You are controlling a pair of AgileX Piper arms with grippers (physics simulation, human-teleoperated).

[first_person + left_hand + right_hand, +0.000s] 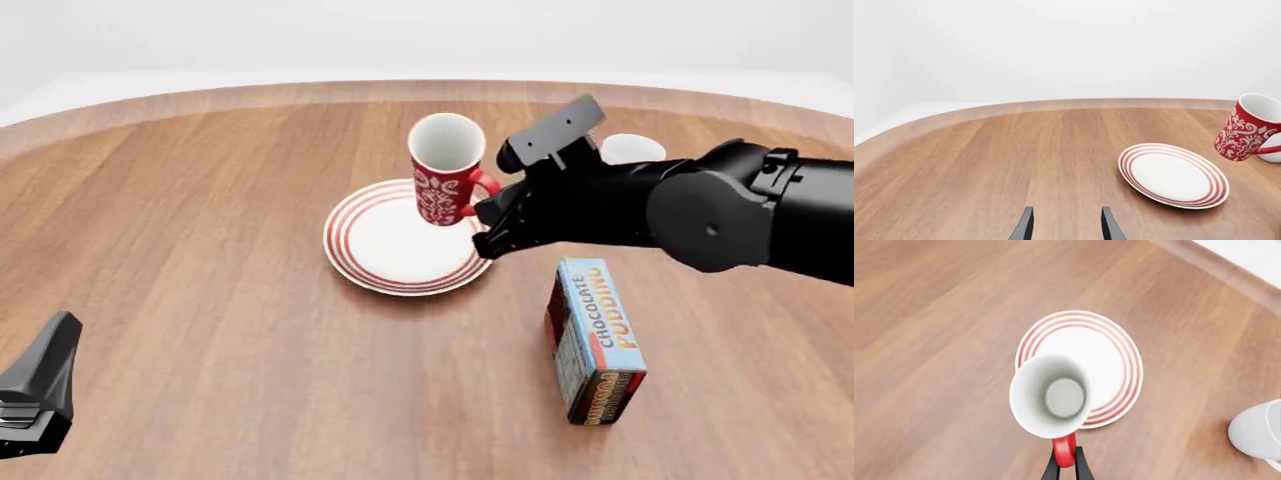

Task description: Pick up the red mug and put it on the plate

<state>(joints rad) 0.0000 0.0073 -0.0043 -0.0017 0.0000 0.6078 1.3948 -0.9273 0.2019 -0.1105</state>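
Left pincer [1066, 227]: idle low over table [200, 250], fingers parted, holding nothing.

Plate [407, 240]: flat on table, centre; nothing resting on it.

Red mug [446, 170]: airborne, tilted, over plate's right part. Right pincer [1066, 462] clamped on its handle.

Step in hand, we judge: transport done, placement pending. Next: shift mug toward plate centre, level it, lower, release.

Right wrist view shows grip on handle; front view shows it too. White mug [1257, 432], chocolate pudding box [597, 340] near; we cannot judge clearance reliably.
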